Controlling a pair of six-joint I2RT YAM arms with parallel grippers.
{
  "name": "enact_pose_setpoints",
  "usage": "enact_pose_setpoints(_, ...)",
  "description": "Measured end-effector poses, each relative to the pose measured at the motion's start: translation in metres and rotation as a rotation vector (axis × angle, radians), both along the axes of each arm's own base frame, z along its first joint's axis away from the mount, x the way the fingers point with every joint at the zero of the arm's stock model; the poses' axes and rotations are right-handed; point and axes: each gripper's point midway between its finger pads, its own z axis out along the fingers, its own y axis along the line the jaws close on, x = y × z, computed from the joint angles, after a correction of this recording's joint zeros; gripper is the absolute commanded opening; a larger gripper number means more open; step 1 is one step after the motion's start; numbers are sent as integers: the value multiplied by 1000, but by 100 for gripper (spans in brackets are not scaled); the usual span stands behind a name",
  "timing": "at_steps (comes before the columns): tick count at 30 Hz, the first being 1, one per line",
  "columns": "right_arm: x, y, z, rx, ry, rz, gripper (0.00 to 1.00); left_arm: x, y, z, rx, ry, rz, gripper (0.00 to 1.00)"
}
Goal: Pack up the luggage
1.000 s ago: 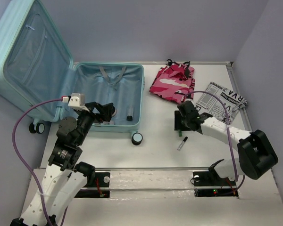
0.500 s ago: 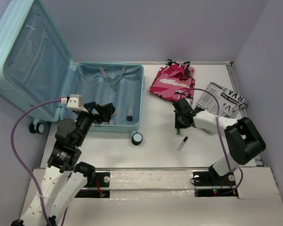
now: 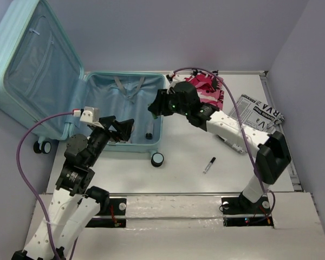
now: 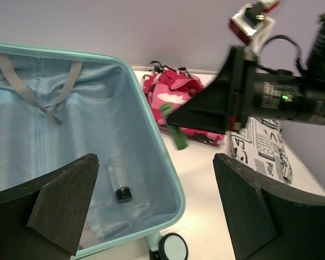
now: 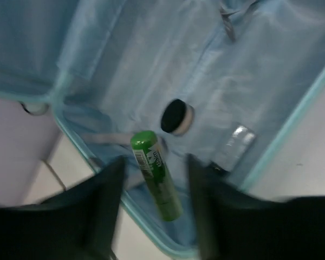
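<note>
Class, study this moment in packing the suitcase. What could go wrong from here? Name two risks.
1. The green tube is held tilted between the fingers of the right gripper, close to the rim of the luggage. It might strike the rim and land outside.
2. The left gripper, open and empty, hovers near that same corner, so the two arms could clash.

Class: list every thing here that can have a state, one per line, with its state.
luggage, open, lid raised.
left gripper, open, empty.
right gripper, closed on the green tube, over the luggage.
green tube, held between the right gripper's fingers.
small bottle, capped, lying in the luggage.
marker, lying on the table.
</note>
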Motion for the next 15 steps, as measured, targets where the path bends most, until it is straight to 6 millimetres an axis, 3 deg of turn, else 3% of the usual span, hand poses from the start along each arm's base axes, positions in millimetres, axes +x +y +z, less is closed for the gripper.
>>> enact_pose_setpoints(1,2,13,1,17,-2,25,83,0,-4,0,-5,1,-18,99)
enact_pose_setpoints(4,7,22,-11,22,23,38,80,0,-16,2,-22,4,-79,99)
enact_pose_setpoints(6,8,16,-19,5,38,26,76,1,-24,1,-35,12,-117,95)
enact_pose_setpoints(8,7,0,-21,-1,37,-4,65,4,-36,-3,-47,40,-171,89)
enact_pose_setpoints(11,-4,-48,-17,-2,30,-82,60,9,-55,-16,-66,103,-245,85)
enact_pose_setpoints(12,-8,-76,-11,1,18,-135,59,10,-67,-21,-69,131,-277,84)
enact_pose_setpoints(14,-8,-130,1,14,-21,-257,59,2,-102,-32,-57,186,-364,83)
enact_pose_setpoints(15,-9,-147,7,20,-38,-301,59,-12,-133,-37,-34,219,-450,83)
